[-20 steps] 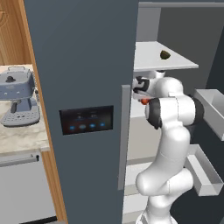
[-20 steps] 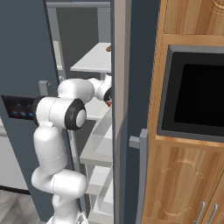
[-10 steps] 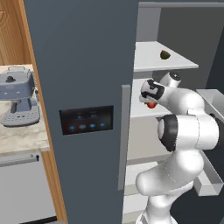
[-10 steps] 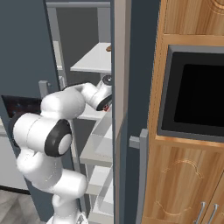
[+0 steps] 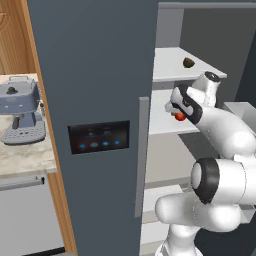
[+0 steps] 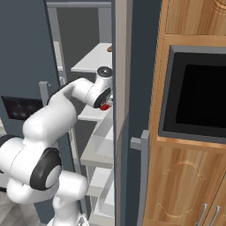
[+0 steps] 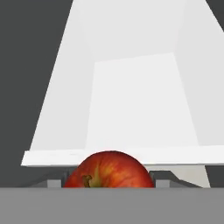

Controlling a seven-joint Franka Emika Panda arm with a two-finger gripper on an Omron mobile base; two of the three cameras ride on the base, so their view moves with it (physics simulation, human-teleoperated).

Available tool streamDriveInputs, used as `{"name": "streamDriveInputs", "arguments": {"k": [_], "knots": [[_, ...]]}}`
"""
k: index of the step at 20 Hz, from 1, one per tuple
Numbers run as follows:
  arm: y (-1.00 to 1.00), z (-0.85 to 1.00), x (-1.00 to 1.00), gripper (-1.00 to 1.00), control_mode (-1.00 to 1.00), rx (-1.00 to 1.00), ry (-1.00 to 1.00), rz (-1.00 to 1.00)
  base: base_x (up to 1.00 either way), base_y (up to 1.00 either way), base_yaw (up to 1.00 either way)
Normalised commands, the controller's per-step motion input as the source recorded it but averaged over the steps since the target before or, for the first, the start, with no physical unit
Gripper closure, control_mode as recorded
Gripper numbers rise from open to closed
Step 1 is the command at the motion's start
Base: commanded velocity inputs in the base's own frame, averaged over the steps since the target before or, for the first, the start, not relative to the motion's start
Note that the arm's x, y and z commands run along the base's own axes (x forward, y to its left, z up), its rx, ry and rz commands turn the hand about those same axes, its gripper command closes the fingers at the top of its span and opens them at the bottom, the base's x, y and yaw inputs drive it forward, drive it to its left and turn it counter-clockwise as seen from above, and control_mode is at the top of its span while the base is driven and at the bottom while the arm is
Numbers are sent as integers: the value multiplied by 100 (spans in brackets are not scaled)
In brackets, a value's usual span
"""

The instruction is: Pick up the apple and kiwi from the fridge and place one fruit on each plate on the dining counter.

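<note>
1. While our arm is reaching into the open fridge [image 5: 95, 75], our claw [image 5: 179, 115] is gripping the apple [image 5: 179, 116] just above the middle shelf [image 5: 160, 125].
2. We are seeing the apple [image 7: 109, 169] sitting between our fingertips in the hand view, stem toward the camera.
3. We are seeing the kiwi [image 5: 188, 62] lying on the shelf above, well apart from our claw.

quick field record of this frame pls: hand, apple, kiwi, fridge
hand: at the fridge's middle shelf, shut on the apple
apple: red, held in the hand, at the shelf's front edge
kiwi: on the upper shelf, untouched
fridge: right side open, white shelves exposed; left door shut
task stage: apple grasped, not yet carried out
</note>
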Motion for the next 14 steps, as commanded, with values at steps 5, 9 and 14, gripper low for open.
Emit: {"name": "streamDriveInputs", "arguments": {"k": [5, 9, 14], "knots": [[0, 43, -69, 100, -100, 0, 14, -6, 0, 0, 0], [0, 29, -82, 100, -100, 0, 6, -7, 0, 0, 0], [0, 17, -99, 100, -100, 0, -2, -5, 0, 0, 0]]}}
